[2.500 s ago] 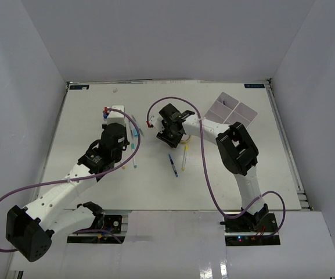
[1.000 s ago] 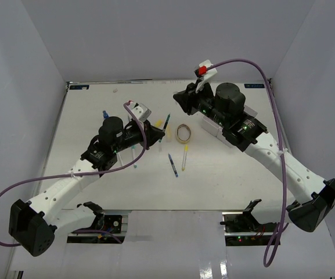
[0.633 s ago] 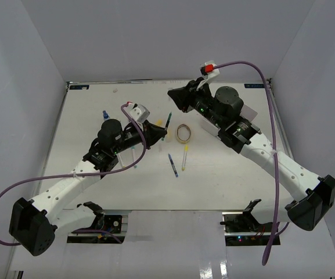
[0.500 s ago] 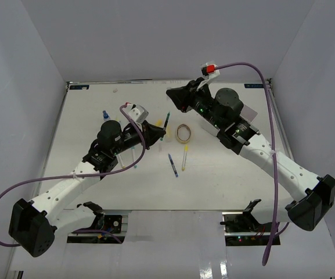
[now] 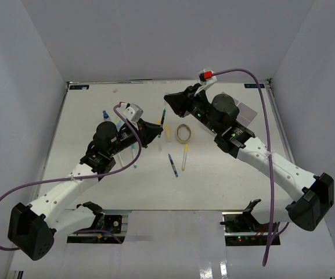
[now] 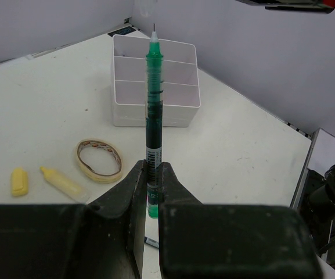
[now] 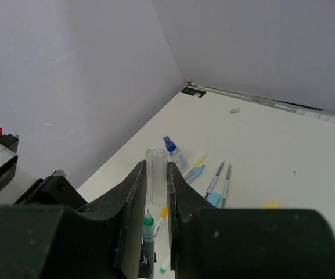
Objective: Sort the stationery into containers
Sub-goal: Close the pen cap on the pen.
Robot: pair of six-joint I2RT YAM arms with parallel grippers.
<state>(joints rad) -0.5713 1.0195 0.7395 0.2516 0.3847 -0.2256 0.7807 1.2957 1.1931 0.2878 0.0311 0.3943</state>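
Note:
My left gripper (image 6: 151, 174) is shut on the lower barrel of an uncapped green pen (image 6: 154, 110), which stands upright with its tip raised. In the top view the green pen (image 5: 162, 121) points at my right gripper (image 5: 168, 102). My right gripper (image 7: 154, 174) is shut on a clear pen cap (image 7: 157, 174), held just above the green pen's tip (image 7: 148, 224) and apart from it. The white four-compartment tray (image 6: 155, 113) stands behind, and the tan ring (image 6: 99, 160) lies on the table before it. The right arm partly hides the tray (image 5: 247, 109) in the top view.
A blue-capped bottle (image 7: 175, 152), a blue highlighter (image 7: 193, 172), two thin pens (image 7: 216, 174) and a blue block (image 7: 213, 199) lie at the left. A blue pen (image 5: 173, 164) and a yellow-capped pen (image 5: 184, 157) lie mid-table. A yellow block (image 6: 19, 181) lies near the ring.
The right gripper has risen with the clear cap, closing on the pen tip. The left gripper has shifted the green pen slightly toward it.

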